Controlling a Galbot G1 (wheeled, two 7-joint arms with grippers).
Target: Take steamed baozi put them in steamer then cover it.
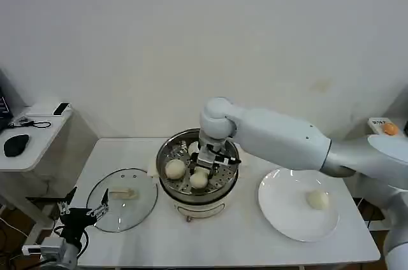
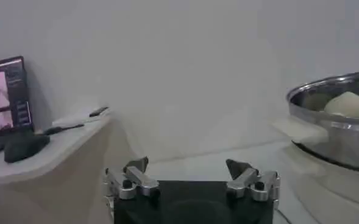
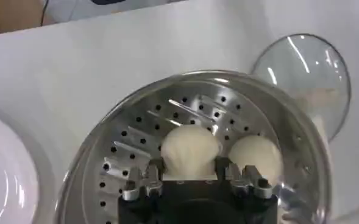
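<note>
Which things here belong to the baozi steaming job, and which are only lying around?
Job: steamer, baozi inside it, last baozi on the white plate, glass cover, right gripper in the steamer.

Lying about: computer mouse, side table.

Steamed baozi (image 1: pixel 175 169) are showing smooth creamy white. Steamer (image 3: pixel 136 152) is presenting shiny silver steel with a dotted perforated floor, over a cream-white base. Cover (image 1: pixel 121 207) is appearing clear glass with a cream handle. Plate (image 1: pixel 280 209) is reading plain white; table (image 1: pixel 242 238) white.
</note>
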